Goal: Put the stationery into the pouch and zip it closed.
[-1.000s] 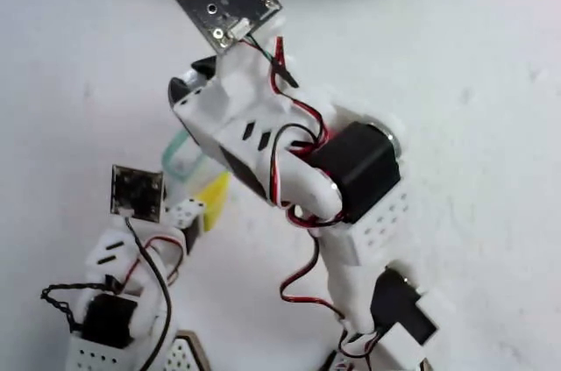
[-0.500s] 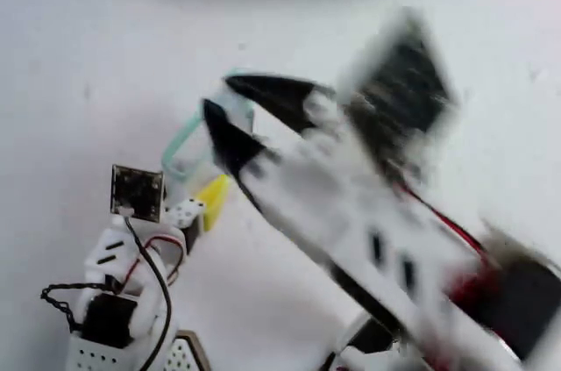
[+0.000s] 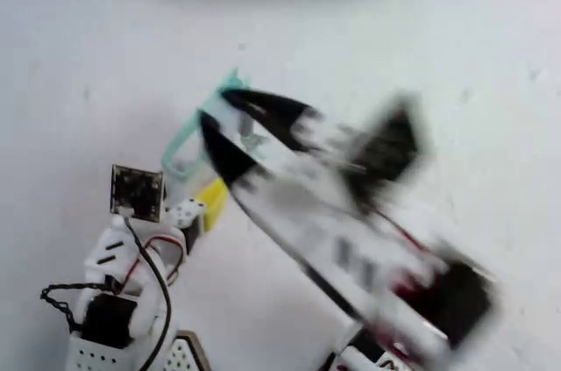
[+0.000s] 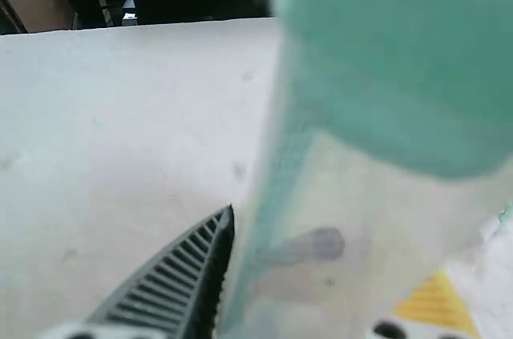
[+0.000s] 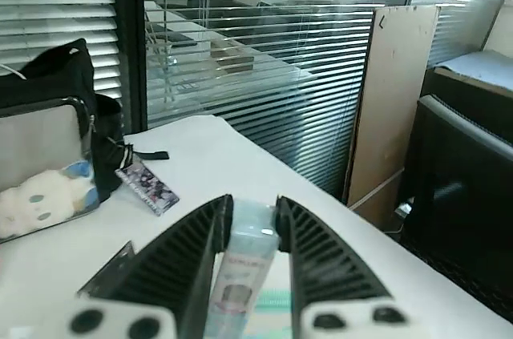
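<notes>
Pouch [image 3: 182,157], translucent plastic, teal-edged, rectangular

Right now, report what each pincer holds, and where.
Right pincer clamps a pale stationery item by its long sides. Left pincer seems to grip the pouch at its teal edge.

The right gripper [image 5: 254,203] clamps its two ribbed black jaws on a pale, translucent rectangular packet [image 5: 240,271] with a pinkish label, above a white tabletop [image 5: 200,147]. Farther off sit a black bag [image 5: 60,82], a white plush toy [image 5: 36,199] and a printed tag [image 5: 147,183].
</notes>
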